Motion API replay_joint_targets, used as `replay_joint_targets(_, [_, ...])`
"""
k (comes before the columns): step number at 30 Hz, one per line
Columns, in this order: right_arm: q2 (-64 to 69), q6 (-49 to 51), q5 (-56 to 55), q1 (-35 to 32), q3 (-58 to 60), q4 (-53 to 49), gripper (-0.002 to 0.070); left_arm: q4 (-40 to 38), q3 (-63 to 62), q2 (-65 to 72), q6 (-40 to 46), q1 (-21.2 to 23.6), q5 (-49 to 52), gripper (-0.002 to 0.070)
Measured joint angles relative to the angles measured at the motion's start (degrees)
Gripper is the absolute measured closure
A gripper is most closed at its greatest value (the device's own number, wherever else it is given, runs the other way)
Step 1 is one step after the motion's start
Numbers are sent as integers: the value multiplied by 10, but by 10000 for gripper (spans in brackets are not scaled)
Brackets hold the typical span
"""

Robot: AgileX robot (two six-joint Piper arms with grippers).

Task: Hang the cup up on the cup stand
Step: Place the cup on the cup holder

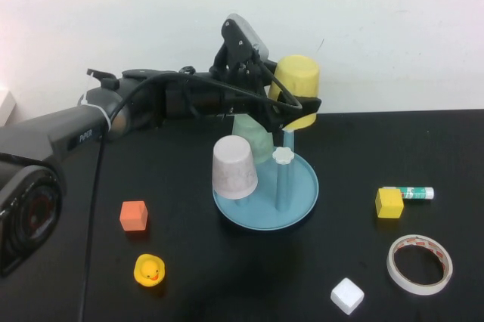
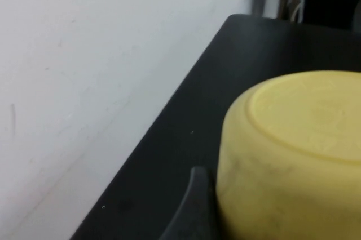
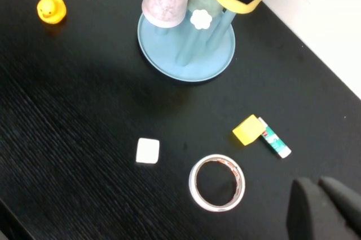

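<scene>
A black table (image 1: 393,148) runs up to a plain white wall (image 1: 151,4), and my left arm reaches across it toward the wall side. Well to the near left of my left claw, an orange cube (image 1: 134,215) and a yellow rubber duck (image 1: 149,270) sit on the table, the duck nearer the front edge. Just below and a little left of that claw, a white speckled cup (image 1: 234,167) hangs mouth-down on one peg of the cup stand (image 1: 302,199), with a pale green cup (image 1: 255,137) behind it, partly hidden by my fingers. My left claw (image 1: 291,103) is spread wide around the cup (image 1: 297,88), the yellow one, gripping it near its rim and holding it upside down above the stand's rear peg; I cannot tell whether the peg has entered it. Directly beneath the claw, a bare peg with a white flower cap (image 1: 283,156) stands free. Farther right and nearer the front lie a white cube (image 1: 346,295), a yellow cube (image 1: 389,203) touching a glue stick (image 1: 412,193), and a roll of tape (image 1: 420,264). My right claw (image 3: 327,209) is clenched shut on nothing, raised above the table just beyond the tape.
</scene>
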Motion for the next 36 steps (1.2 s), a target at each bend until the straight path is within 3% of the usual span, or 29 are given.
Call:
replay_joint_targets(7, [0, 8, 0, 0, 0, 0, 676, 0, -1, 15, -14, 2, 59, 68])
replay_joint_targets(12, [0, 9, 0, 0, 0, 0, 676, 60, -2, 16, -68, 5, 113, 68])
replay_joint_targets(16, [0, 9, 0, 0, 0, 0, 676, 110, -2, 17, -96, 6, 113, 68])
replay_joint_targets(26, [0, 8, 0, 0, 0, 0, 676, 65, -3, 41, -99, 6, 49, 68])
replay_joint_targets(36, [0, -4, 0, 0, 0, 0, 676, 127, -3, 44, -96, 6, 52, 66])
